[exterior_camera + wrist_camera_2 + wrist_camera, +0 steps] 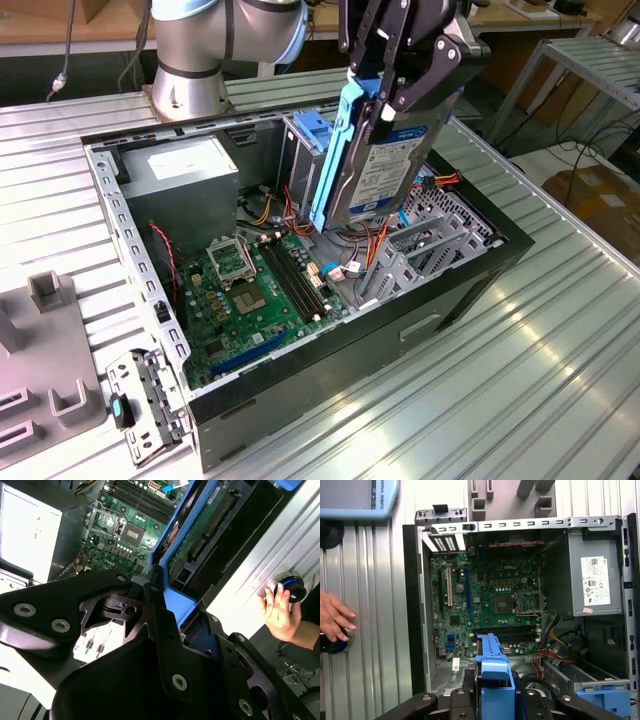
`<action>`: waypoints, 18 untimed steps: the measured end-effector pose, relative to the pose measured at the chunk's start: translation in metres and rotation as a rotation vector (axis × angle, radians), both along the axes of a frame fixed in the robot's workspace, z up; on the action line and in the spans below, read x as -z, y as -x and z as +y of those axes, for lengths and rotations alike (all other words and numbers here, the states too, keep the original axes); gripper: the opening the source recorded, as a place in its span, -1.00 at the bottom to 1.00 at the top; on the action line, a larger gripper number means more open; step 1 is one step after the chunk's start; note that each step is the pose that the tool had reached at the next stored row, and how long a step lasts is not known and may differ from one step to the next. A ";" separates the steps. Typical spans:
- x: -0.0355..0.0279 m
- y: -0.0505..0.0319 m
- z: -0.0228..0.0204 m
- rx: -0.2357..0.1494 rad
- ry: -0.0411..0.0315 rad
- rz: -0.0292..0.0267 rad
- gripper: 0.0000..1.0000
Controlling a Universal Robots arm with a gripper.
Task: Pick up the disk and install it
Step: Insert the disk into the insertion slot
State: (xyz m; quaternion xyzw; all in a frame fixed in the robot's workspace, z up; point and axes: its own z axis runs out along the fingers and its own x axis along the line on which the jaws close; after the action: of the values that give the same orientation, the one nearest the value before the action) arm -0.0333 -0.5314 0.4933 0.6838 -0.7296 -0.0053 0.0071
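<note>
- The disk [385,165] hangs on end above the open computer case [300,375]. Its white label faces the exterior view's right, and a blue side rail [328,160] runs down the edge toward the exterior view's left.
- The gripper [392,92] is clamped on the disk's upper end, with black fingers pressed against it from both sides. Holding it by the top probably leaves the lower end and the rails free to enter a bay (a judgement).
- The disk sits over the drive end of the case, just beside the drive cage [305,130] with its blue plastic top. Its lower end is above loose red and orange cables [375,245]; whether it touches them cannot be told.
- The exterior view shows the label face. The second wrist view shows the other face: a green circuit board [200,535] with a row of connector pins.
- The first wrist view looks straight down into the case. It shows the motherboard [490,600] and the grey power supply [592,580], which lies well apart from the disk.
- In the second wrist view a person's hand [277,612] rests on a round button [291,589] on the slatted table [520,380] beside the case (perhaps a control or stop, though its purpose is not evident).
</note>
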 end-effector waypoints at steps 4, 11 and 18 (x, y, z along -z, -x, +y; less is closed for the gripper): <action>0.0008 -0.0051 -0.0053 0.000 -0.0041 -0.0001 -0.25; 0.0101 -0.0439 -0.0241 -0.002 -0.0043 -0.0024 -0.25; 0.0125 -0.0567 -0.0271 -0.002 -0.0041 -0.0024 -0.25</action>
State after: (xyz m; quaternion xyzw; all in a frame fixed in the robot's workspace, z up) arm 0.0235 -0.5585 0.4809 0.6844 -0.7291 -0.0059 0.0048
